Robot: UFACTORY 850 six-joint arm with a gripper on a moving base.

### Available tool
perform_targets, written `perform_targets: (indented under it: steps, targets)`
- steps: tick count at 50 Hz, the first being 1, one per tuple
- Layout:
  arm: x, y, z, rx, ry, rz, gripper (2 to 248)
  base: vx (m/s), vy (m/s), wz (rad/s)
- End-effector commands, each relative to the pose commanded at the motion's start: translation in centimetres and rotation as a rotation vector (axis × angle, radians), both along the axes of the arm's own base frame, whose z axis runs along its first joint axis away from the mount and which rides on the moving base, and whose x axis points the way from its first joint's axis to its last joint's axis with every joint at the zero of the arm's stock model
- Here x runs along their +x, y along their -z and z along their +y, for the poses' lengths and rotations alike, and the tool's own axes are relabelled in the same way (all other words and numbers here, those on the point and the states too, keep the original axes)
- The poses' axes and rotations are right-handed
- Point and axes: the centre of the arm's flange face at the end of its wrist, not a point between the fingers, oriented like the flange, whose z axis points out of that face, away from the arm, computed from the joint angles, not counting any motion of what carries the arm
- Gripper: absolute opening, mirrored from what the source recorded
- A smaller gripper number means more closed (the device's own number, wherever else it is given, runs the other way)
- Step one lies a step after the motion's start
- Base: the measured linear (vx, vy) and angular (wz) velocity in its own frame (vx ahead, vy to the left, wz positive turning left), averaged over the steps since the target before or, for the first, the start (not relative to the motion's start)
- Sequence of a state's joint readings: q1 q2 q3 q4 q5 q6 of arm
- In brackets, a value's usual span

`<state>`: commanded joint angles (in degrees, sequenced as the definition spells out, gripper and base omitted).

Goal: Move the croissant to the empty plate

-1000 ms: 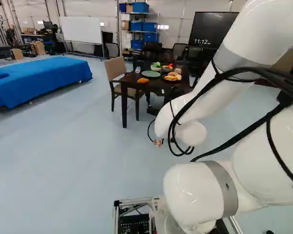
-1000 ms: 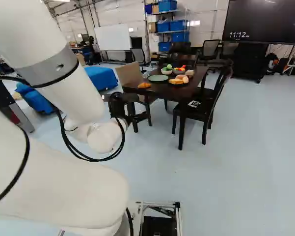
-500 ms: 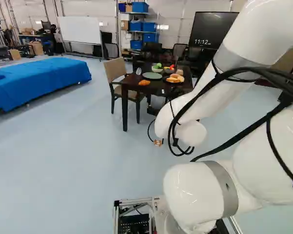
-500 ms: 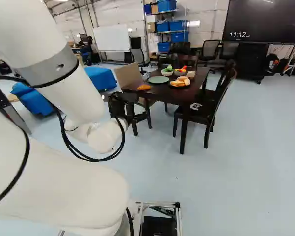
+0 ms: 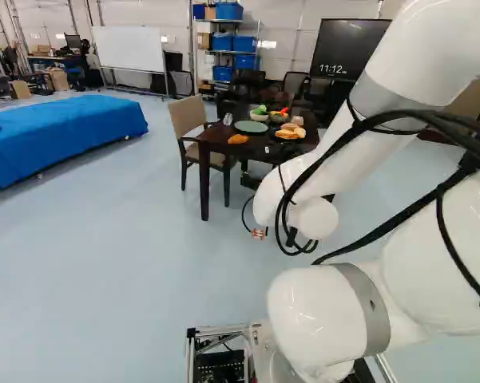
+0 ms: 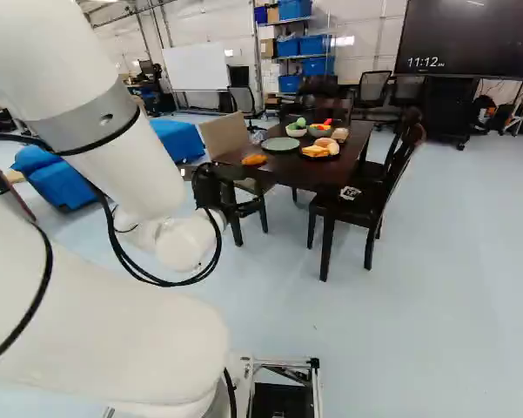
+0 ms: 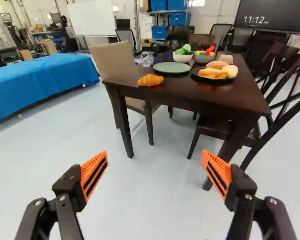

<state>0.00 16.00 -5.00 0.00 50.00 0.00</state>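
Note:
In the right base view the black gripper (image 6: 211,187) shows in part at the end of my arm, short of the table. The wrist view has the gripper (image 7: 154,164) wide open, its orange pads far apart with only floor seen between them. Beyond the fingers, the golden croissant (image 7: 150,80) lies on the dark table (image 7: 189,95), close to its near edge. The green plate (image 7: 171,68) is bare and lies just behind the croissant, apart from it. Both also appear in the left base view, croissant (image 5: 238,139) and plate (image 5: 251,126).
Beside the green plate is a black plate (image 7: 229,80) bearing bread-like food. Behind stand two bowls (image 7: 182,57) with colourful food, and a clear object (image 7: 147,60). A beige chair (image 7: 115,62) and a dark chair (image 7: 284,112) flank the table. A blue-covered bed (image 7: 40,85) stands farther left.
The base has moved closer to the table, which looks slightly larger and lower in both base views. My arm holds its pose against its lowest joint.

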Motion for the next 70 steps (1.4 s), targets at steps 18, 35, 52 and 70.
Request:
perform_targets:
  steps: [18, 35, 52, 70]
  targets:
    - [0.0, 0.0, 0.0, 0.0, 0.0, 0.0, 247, 0.14, 0.001, -0.013]
    - [0.0, 0.0, 0.0, 0.0, 0.0, 0.0, 247, 0.137, 0.003, -0.011]
    - [0.0, 0.0, 0.0, 0.0, 0.0, 0.0, 247, 0.139, 0.004, -0.009]
    - [0.0, 0.0, 0.0, 0.0, 0.0, 0.0, 247, 0.133, 0.004, -0.009]
